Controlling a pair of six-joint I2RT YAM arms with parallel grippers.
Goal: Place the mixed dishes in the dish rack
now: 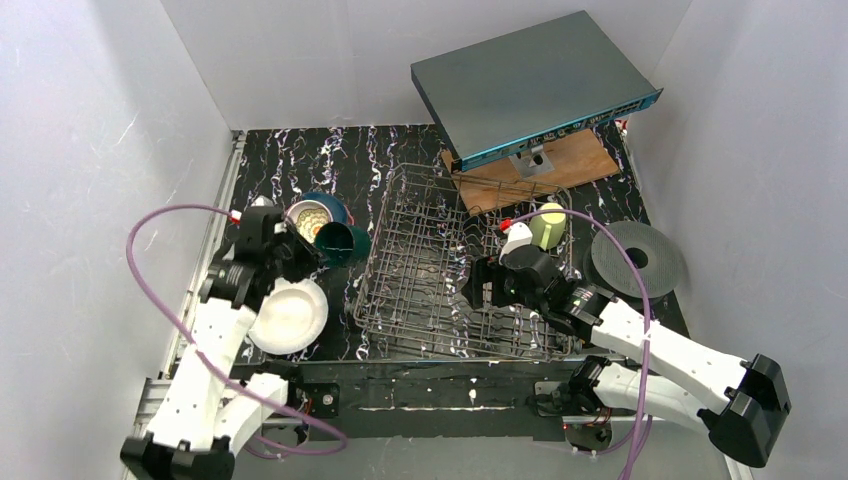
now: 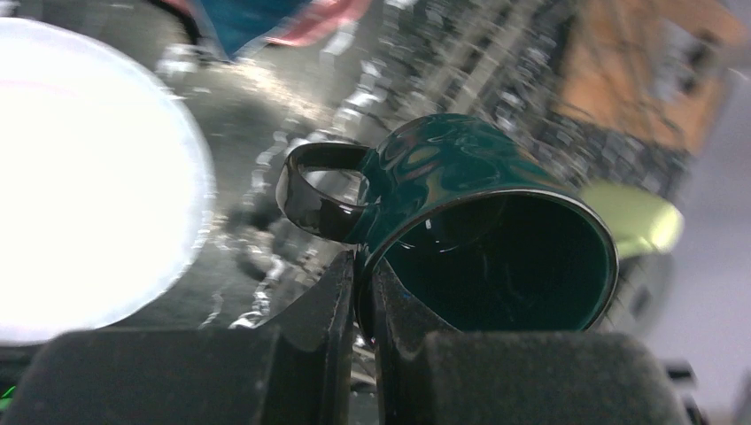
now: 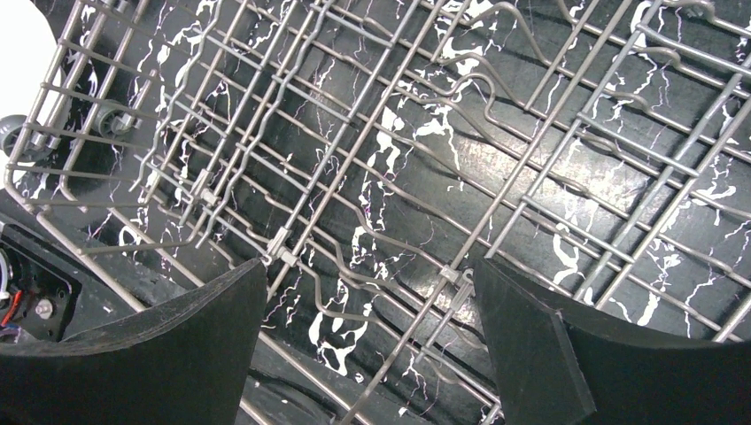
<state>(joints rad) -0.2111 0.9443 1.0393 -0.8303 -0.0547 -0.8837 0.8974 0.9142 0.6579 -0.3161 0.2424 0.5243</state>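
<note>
Left gripper (image 2: pixel 361 297) clamped shut on the rim of the dark teal mug (image 2: pixel 460 173), beside its handle. The mug is tilted, just left of the dish rack (image 1: pixel 430 270). Pickup in hand; next move calls for a level carry onto the tines. Right gripper (image 3: pixel 370 270) spread wide, empty, over the rack.

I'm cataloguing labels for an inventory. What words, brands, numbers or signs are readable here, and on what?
No text is readable in any view.
The grey box: small marks along its blue front edge, too small to read.
The dark teal mug: no print visible.
The dish rack: bare wire, no label.
</note>
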